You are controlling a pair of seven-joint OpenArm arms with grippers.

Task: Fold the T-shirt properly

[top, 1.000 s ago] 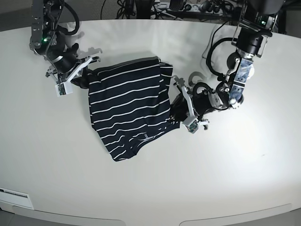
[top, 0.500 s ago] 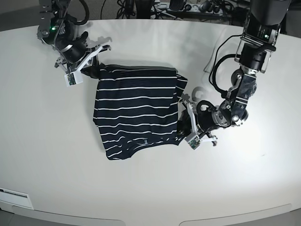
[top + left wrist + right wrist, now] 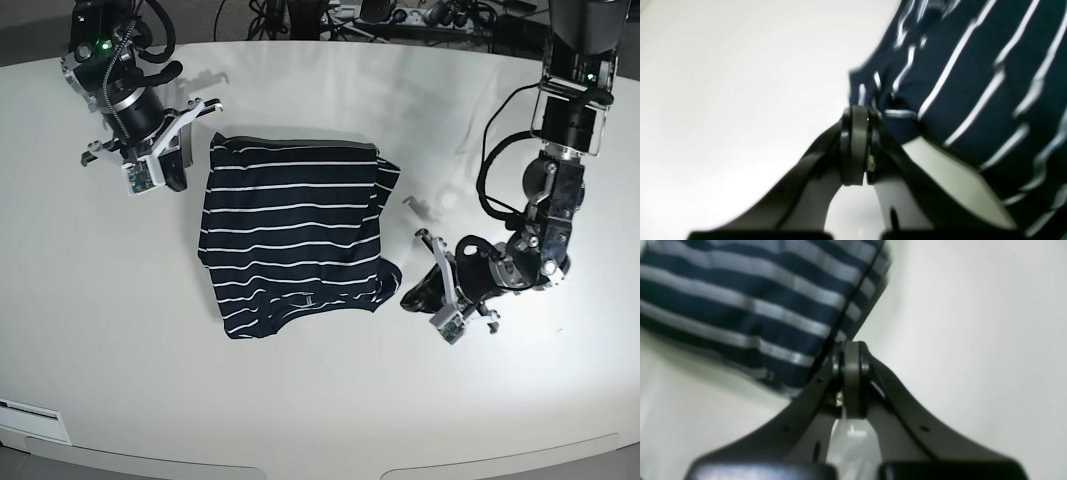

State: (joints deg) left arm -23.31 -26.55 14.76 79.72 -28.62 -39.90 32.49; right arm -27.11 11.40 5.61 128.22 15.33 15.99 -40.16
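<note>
One white table [image 3: 320, 400], striped T-shirt [image 3: 290, 240]

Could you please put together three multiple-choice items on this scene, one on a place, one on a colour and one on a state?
1. Where does the T-shirt lie?
A. Flat on the white table, between the two grippers
B. Draped over an arm
C. Hanging off the table edge

2. What colours is the T-shirt?
A. Red with dots
B. Dark navy with thin white stripes
C. Plain grey

3. How do the left gripper and right gripper stand?
A. Both wide open
B. Both shut, holding no cloth
C. Both lifting the shirt

Answers: 1 A, the base view shows it flat between them; 2 B, stripes show in every view; 3 B, the wrist views show closed tips beside the cloth.
</note>
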